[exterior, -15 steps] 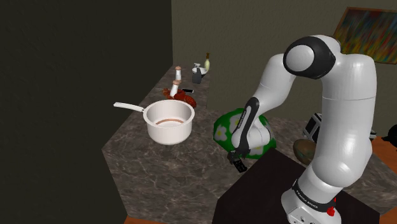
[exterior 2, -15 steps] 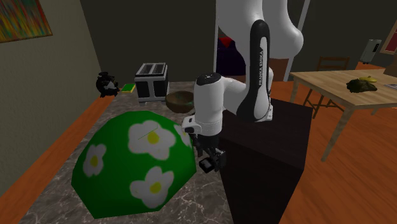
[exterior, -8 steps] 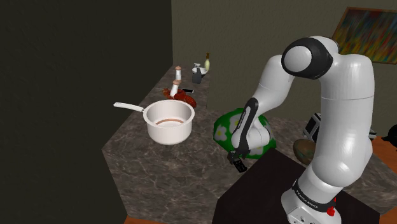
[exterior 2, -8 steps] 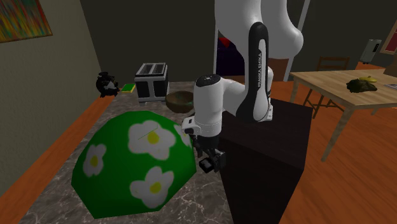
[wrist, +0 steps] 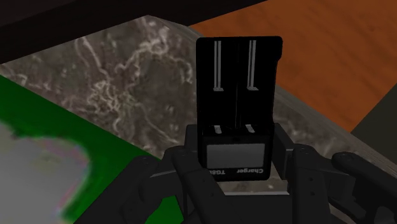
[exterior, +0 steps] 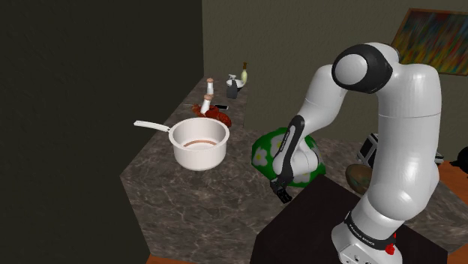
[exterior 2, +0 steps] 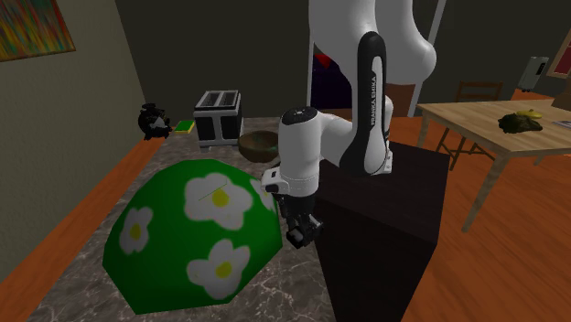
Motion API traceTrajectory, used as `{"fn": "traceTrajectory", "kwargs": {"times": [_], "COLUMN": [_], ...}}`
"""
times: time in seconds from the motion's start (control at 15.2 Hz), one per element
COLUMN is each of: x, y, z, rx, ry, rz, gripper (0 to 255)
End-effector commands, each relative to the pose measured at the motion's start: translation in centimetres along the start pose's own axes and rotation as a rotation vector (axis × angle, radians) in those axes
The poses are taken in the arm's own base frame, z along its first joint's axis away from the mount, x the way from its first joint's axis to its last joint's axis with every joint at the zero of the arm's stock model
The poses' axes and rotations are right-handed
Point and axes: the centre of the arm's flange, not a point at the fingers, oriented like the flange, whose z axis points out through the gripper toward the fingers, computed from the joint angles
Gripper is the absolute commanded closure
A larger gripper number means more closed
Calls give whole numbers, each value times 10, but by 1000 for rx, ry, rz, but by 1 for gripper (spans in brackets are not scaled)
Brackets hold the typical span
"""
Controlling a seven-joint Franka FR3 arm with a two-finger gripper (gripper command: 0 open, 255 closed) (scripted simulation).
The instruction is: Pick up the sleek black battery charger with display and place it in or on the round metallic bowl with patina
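Wrist view first: the all-black gripper is clamped on the flat black battery charger, its two fingers pressing either side of the end that carries a pale grey display and the word "Charger". The charger's two long battery slots stick out past the fingertips. Behind it lie the grey-veined marble counter and a strip of orange wooden floor. In the second exterior view the gripper hangs a little above the counter near the middle of the frame. It sits between the big green dome with white flowers at lower left and the dark box stand at right. The round brownish-green bowl sits further back, above centre, beside a silver toaster and well apart from the gripper. In the shoulder view a white saucepan with a long handle stands left of centre.
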Motion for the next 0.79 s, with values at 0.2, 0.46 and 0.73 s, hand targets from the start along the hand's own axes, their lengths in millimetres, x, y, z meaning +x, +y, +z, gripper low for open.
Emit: {"fn": "traceTrajectory", "kwargs": {"times": [0.2,0.46,0.73], "x": [0,-1,-2], "y": [0,0,0], "z": [-10,-32,-53], "rx": [0,0,0], "ry": [0,0,0], "rz": [0,0,0], "gripper": [255,255,255]}}
